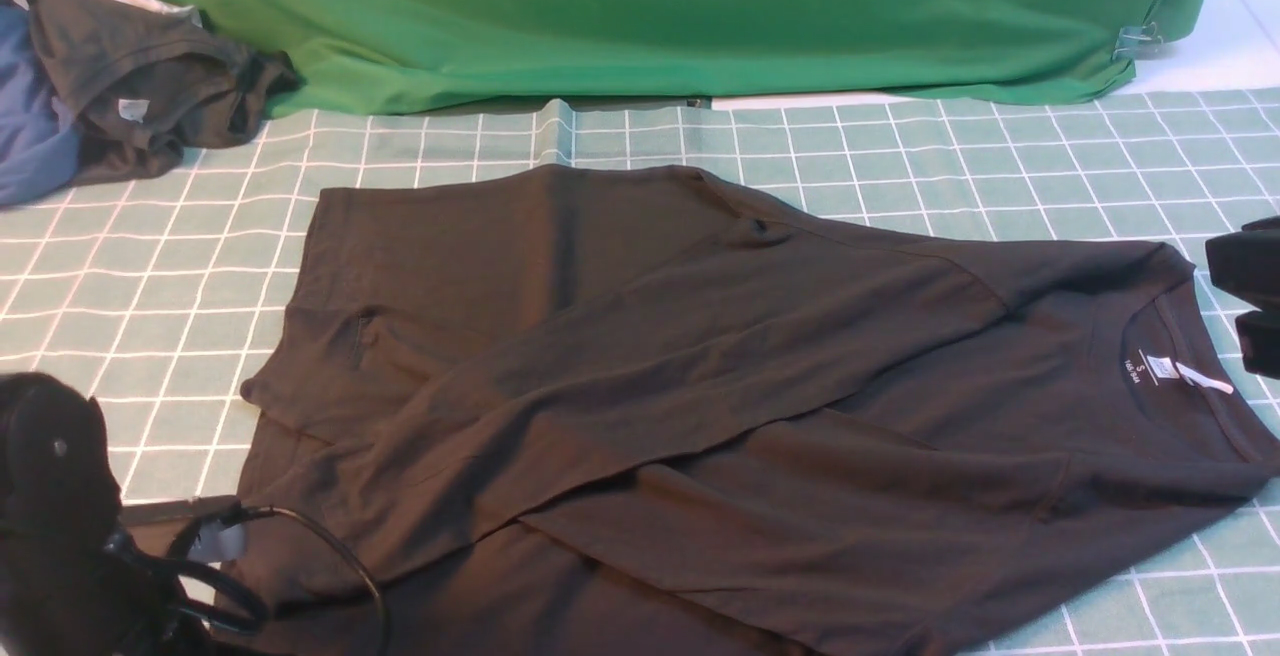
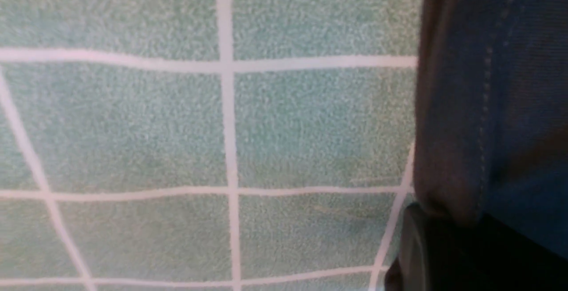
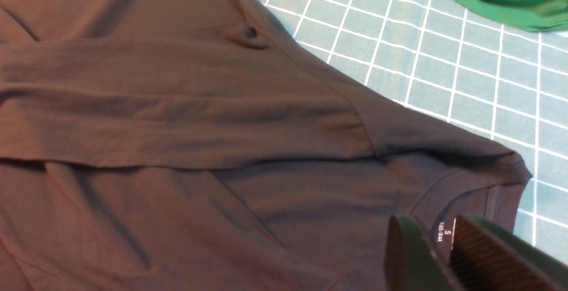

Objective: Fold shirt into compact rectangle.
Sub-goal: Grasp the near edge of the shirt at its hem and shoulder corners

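- Front view shows you the shirt (image 1: pixel 700 386) lying flat on the checked cloth (image 1: pixel 900 146). Its collar (image 1: pixel 1185 336) points toward your right arm and its hem toward your left.
- Both sleeves (image 1: pixel 720 326) lie crossed over the body, so the width looks already narrowed; the lengthwise fold is what remains, I judge.
- Your left gripper (image 1: pixel 190 531) sits low at the near hem corner, clenched. It appears to pinch the hem, a hold suited to carrying that end toward the collar.
- Your right gripper (image 1: pixel 1250 311) hangs just beside the collar, slightly parted and grasping nothing. It seems placed to take or pin the neck end.
- Left wrist view gives you what the front cannot: the stitched hem (image 2: pixel 483 104) running down into the dark finger (image 2: pixel 443 255).
- Right wrist view alone shows the empty gap between its fingers (image 3: pixel 408 255), poised over the size label (image 3: pixel 446 233).
- Only the front view shows the spare garments (image 1: pixel 140 86), well apart at far left.
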You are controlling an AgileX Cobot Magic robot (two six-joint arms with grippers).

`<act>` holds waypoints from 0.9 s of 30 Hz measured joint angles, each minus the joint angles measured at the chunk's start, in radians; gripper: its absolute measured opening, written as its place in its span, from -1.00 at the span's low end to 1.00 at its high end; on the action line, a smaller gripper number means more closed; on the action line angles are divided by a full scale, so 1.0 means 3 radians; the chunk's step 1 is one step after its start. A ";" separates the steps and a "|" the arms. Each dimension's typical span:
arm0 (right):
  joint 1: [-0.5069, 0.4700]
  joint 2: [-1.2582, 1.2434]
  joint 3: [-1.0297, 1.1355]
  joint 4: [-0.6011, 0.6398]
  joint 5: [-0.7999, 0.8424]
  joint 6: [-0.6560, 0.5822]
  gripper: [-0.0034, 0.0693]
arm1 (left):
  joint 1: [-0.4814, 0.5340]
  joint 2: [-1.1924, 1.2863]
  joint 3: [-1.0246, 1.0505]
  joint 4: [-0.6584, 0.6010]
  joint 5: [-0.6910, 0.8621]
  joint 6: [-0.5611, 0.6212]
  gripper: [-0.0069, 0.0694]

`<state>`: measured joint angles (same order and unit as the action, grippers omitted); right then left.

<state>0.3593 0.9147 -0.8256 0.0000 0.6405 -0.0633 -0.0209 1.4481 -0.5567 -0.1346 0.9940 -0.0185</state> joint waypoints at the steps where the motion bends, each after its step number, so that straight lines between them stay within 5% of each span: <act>1: 0.0000 0.0000 0.0000 0.0000 0.0007 -0.0007 -0.51 | 0.0000 -0.0021 -0.0040 0.0049 0.0059 -0.0016 -0.81; 10: 0.0000 0.0045 -0.0238 0.0000 0.0465 -0.0022 -0.51 | 0.0000 -0.0697 -0.0388 0.0415 0.0341 -0.0404 -0.81; 17: 0.0000 0.0474 -0.0590 0.0051 0.1402 -0.0191 -0.61 | 0.0000 -0.1154 -0.0397 0.0423 0.0409 -0.0523 -0.81; 21: 0.0000 0.0860 -0.0591 0.0452 0.1722 -0.0440 -0.68 | 0.0000 -0.1211 -0.0397 0.0423 0.0428 -0.0523 -0.80; 27: 0.0209 0.1265 -0.0340 0.1079 0.1339 -0.1063 -0.67 | 0.0000 -0.1211 -0.0397 0.0420 0.0421 -0.0524 -0.80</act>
<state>0.4220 1.2943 -0.9275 0.3238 1.0421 -0.3822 -0.0209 1.0849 -0.6757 -0.0087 1.1204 -0.1757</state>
